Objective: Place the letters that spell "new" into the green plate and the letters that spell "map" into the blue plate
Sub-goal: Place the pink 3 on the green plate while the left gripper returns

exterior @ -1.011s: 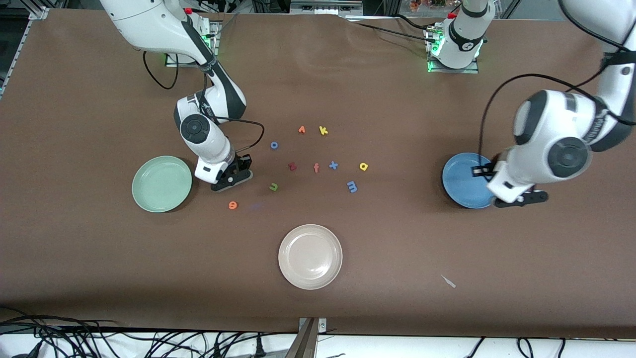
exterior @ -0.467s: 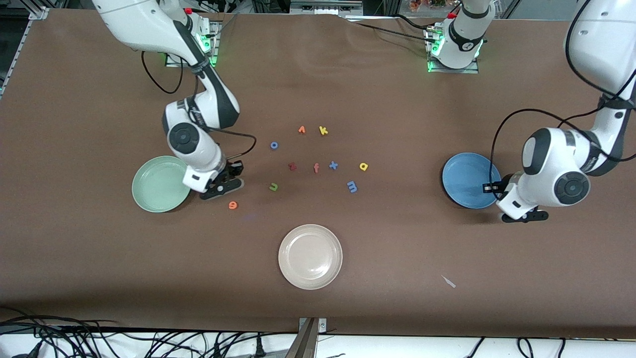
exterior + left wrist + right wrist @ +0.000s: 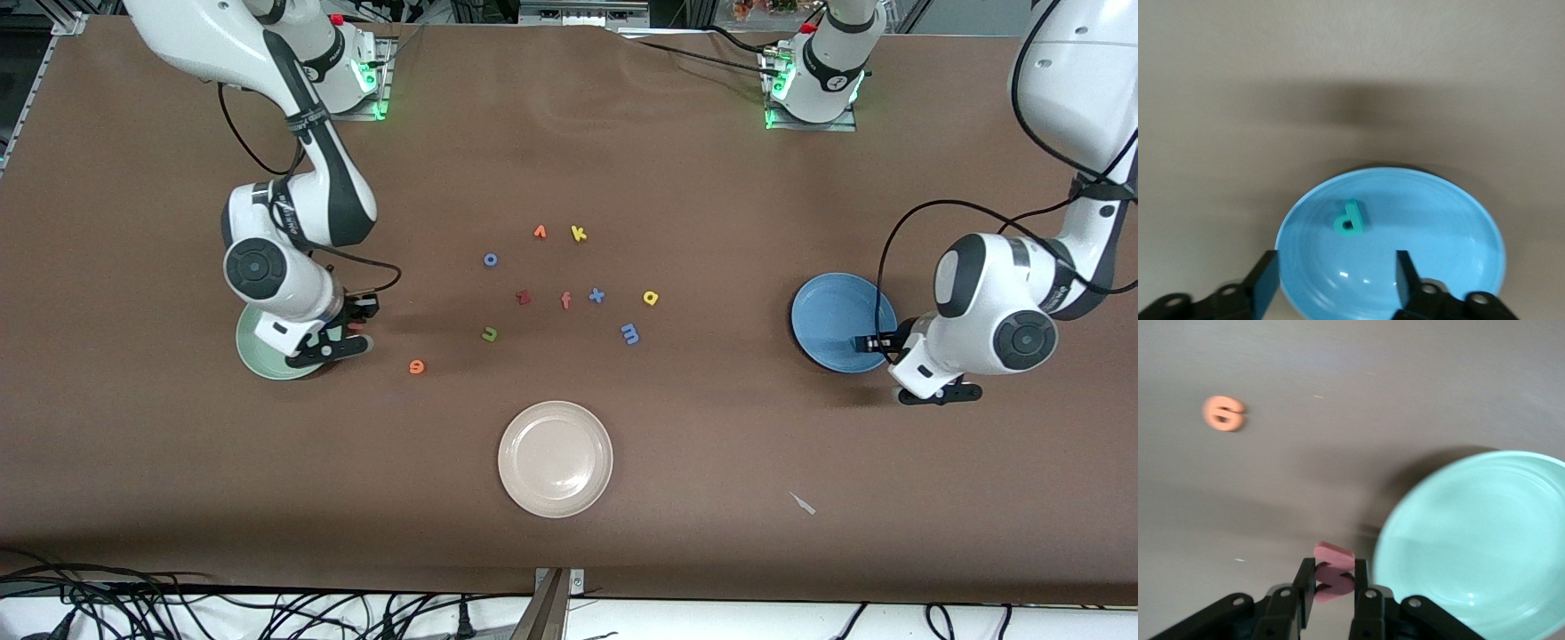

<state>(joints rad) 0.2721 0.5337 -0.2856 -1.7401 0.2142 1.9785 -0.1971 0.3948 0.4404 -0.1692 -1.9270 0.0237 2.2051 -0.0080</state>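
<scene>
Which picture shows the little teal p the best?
The left wrist view: the teal p lies plainly in the blue plate, under the open left gripper. In the front view I cannot make it out in that plate. The right wrist view does not show it.

We see a wide brown surface (image 3: 711,462), matte w/ faint creases, filling nearly the whole front view. Along its edge nearest the front camera runs a white strip (image 3: 267,618) w/ a tangle of black cables (image 3: 178,609), plus a metal bracket (image 3: 556,604) at the midpoint. At the top, aluminium frame rails (image 3: 53,53) border the corner, and dark clutter sits past the edge. Two metal base plates (image 3: 809,120) are bolted on there, each lit by a green LED glow. A small pale scrap (image 3: 803,503) lies on the brown cover. Light is even, overhead, w/ soft shadows; no walls, windows or floor visible to us.
</scene>
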